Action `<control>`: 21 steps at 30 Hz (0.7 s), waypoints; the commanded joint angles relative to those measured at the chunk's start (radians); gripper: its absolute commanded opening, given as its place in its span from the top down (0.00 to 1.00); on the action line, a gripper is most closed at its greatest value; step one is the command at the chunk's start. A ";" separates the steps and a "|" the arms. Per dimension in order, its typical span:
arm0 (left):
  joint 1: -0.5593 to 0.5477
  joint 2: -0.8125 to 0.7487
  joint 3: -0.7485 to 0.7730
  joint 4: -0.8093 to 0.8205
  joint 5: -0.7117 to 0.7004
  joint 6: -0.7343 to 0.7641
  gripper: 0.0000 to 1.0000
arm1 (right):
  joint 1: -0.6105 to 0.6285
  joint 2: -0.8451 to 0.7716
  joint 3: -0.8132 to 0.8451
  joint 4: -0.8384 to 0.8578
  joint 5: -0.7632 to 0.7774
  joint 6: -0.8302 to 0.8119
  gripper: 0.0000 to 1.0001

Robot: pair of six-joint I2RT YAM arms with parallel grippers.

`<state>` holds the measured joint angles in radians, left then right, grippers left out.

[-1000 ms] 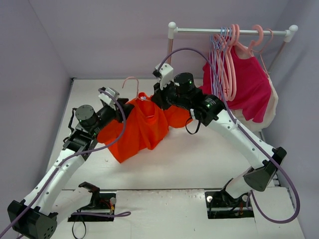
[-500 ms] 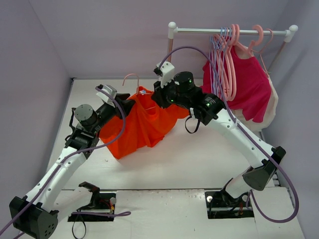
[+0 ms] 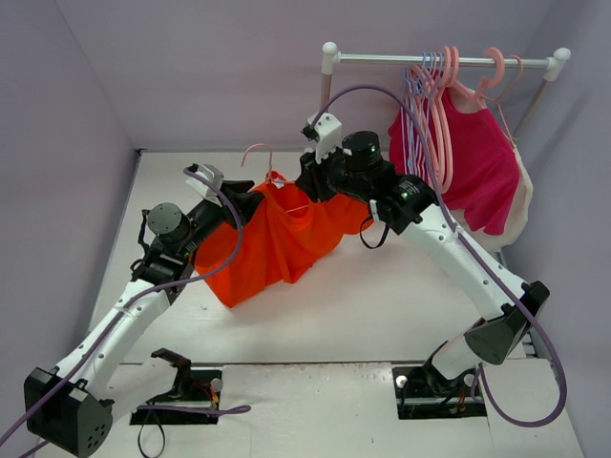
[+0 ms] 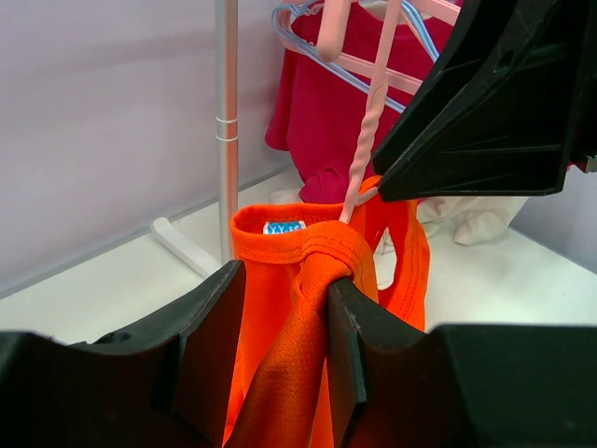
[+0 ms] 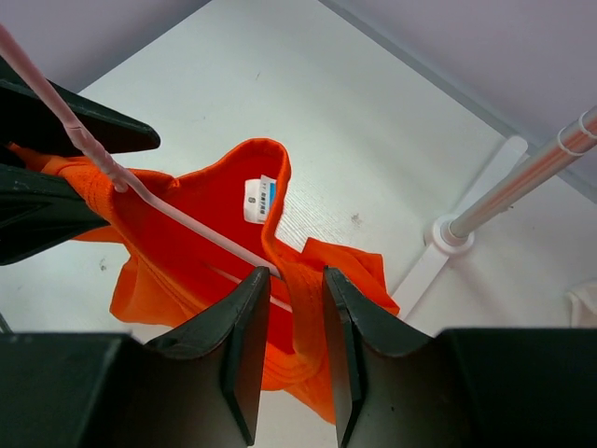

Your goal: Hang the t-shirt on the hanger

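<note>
Your left pincer is clamped on a bunched fold of the orange t-shirt near the collar, with the cloth squeezed tight between its two fingers. Your right pincer has its jaws a little apart. A strip of the shirt's neck edge and one arm of the pale pink hanger run between them, and you cannot tell whether they press on either. The hanger's arm lies inside the neck opening, just below the white label, and its hook stands up above the collar. The shirt hangs between your two pincers, its lower part draped down onto the white counter. Behind to the right, a clothes rack carries more hangers and a magenta shirt.
</note>
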<state>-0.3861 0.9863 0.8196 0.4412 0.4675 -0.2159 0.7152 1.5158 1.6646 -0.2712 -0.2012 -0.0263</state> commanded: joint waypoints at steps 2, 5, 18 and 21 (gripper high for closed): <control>0.005 -0.004 0.004 0.167 0.040 -0.038 1.00 | -0.055 -0.035 0.009 0.065 -0.054 -0.050 0.72; 0.011 -0.003 -0.002 0.165 0.048 -0.037 1.00 | -0.114 -0.074 -0.018 0.061 -0.136 -0.101 0.72; 0.030 0.003 0.003 0.165 0.114 -0.052 1.00 | -0.353 -0.227 -0.239 0.051 -0.450 -0.417 0.51; 0.030 0.002 0.004 0.165 0.119 -0.056 1.00 | -0.365 -0.212 -0.274 0.014 -0.473 -0.468 0.50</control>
<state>-0.3641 0.9951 0.7887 0.4822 0.5525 -0.2483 0.3638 1.3092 1.4216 -0.2726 -0.5685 -0.3952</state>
